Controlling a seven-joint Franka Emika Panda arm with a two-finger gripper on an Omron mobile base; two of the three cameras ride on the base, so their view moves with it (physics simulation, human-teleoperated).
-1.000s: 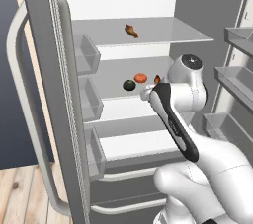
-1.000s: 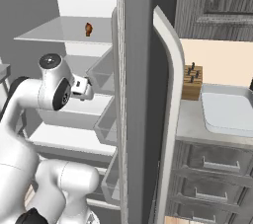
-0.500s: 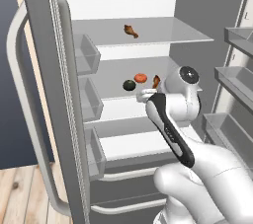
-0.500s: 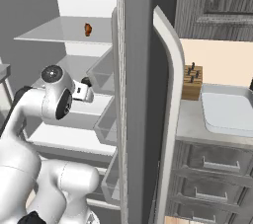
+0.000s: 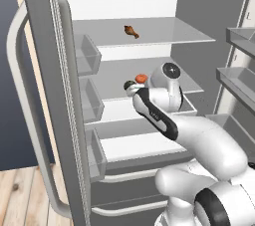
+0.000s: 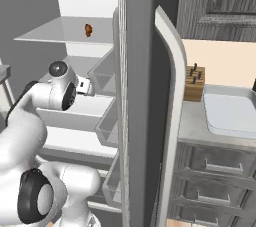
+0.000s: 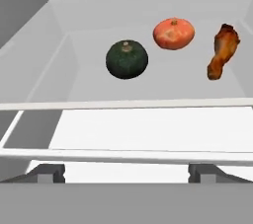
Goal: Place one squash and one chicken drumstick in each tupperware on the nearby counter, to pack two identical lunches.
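Currently reaching into the fridge: hand (image 7: 126, 171) spread wide, empty. Dark green squash (image 7: 127, 59) lies on the shelf straight ahead; orange squash (image 7: 173, 33) and drumstick (image 7: 222, 51) right of it. Next, likely: advance, straddle the green squash, close.

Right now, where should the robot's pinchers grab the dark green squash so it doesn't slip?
Probably around its wide middle. The dark green squash sits on the fridge shelf, round and flattish with a small stem on top, so the sides give the best hold. In the hand view the orange-red squash and a chicken drumstick lie apart on one side, so coming straight in with the open gripper looks safest.
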